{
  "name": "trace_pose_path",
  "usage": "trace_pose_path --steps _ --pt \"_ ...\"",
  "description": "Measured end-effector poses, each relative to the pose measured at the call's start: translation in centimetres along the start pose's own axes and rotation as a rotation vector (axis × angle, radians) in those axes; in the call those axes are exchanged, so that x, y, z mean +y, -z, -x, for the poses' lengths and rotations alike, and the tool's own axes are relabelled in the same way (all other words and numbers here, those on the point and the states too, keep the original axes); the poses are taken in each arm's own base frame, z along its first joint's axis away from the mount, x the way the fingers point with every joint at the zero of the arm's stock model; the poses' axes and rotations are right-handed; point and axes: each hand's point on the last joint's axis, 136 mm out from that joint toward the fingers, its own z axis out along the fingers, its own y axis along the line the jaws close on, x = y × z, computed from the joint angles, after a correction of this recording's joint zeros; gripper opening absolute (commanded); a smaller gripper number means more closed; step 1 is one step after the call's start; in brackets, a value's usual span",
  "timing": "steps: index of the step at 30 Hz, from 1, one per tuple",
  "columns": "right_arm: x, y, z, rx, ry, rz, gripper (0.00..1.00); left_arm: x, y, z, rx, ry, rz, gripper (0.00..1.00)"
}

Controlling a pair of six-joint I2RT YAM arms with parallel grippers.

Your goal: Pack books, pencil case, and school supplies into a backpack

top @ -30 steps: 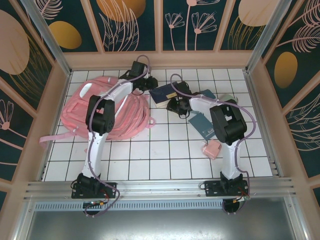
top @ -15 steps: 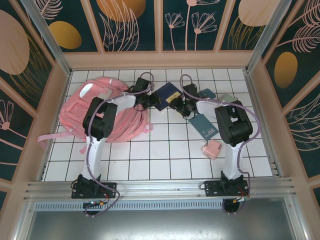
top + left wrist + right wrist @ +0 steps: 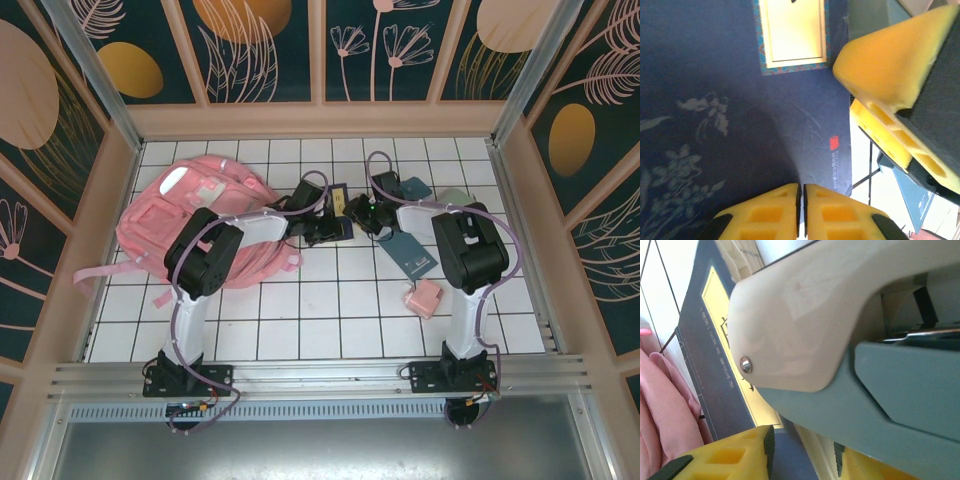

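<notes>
Left jaws moved right, now shut against navy book [image 3: 740, 125].

A navy, pale-labelled book [image 3: 740, 125] lies beside the pink backpack [image 3: 175, 225], a teal pad [image 3: 408, 252] and pink block [image 3: 424, 298] farther right.

Backpack [image 3: 190, 215] far left, book [image 3: 340, 205] just right of it, block [image 3: 424, 297] nearer right.

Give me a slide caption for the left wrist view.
Shut left gripper aimed at a navy book, right gripper's finger by its edge.
</notes>
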Motion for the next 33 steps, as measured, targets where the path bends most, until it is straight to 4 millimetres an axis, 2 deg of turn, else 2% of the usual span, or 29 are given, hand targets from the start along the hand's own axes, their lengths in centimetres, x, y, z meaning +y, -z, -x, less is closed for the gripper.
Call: trace_pose_path --steps 2,6,8,11,15,21,33 --pt "-0.1 -0.1 -0.1 0.002 0.007 -0.003 0.38 -0.3 0.9 1.1 -0.026 -0.003 0.014 0.15" --pt "-0.3 -0.4 -0.2 0.005 0.042 -0.018 0.37 -0.6 3.4 4.3 -0.113 -0.001 0.032 0.23" --pt "-0.2 -0.5 -0.2 0.005 0.061 -0.023 0.35 0.0 4.7 5.8 -0.163 0.007 0.059 0.30" --pt "-0.3 -0.6 -0.2 0.001 0.085 -0.033 0.33 1.7 5.7 7.2 -0.210 0.023 0.119 0.40" --pt "-0.4 -0.7 -0.2 0.003 0.104 -0.043 0.29 3.7 5.6 7.0 -0.213 0.046 0.199 0.42" --pt "-0.3 -1.0 -0.3 0.004 0.118 -0.053 0.26 6.4 3.8 6.1 -0.187 0.068 0.284 0.45" --pt "-0.1 -1.3 -0.2 0.013 0.129 -0.061 0.22 6.9 2.8 6.3 -0.171 0.086 0.285 0.43"
